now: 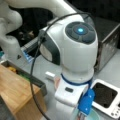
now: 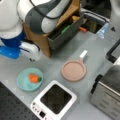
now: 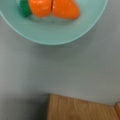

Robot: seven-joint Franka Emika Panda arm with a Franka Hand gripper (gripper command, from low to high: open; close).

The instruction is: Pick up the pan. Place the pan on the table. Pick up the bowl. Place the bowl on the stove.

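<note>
Two steps appear done: the pan [image 2: 73, 70] lies flat on the table [image 2: 100, 50], clear of the stove [image 2: 72, 96], whose burner is bare. We judge the bowl pick-up to be in hand. The gripper [image 1: 82, 115] hangs just beside the bowl [image 2: 23, 83], which sits on the table holding a toy carrot [image 3: 52, 8]. Whether the pincer is parted or clenched we cannot tell. The grasp calls for a rim hold, kept level.

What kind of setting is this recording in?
Likely a lab bench set up as a toy kitchen: a small white single-burner stove, a steel toaster oven and a toy carrot in a turquoise bowl on a grey tabletop.
</note>
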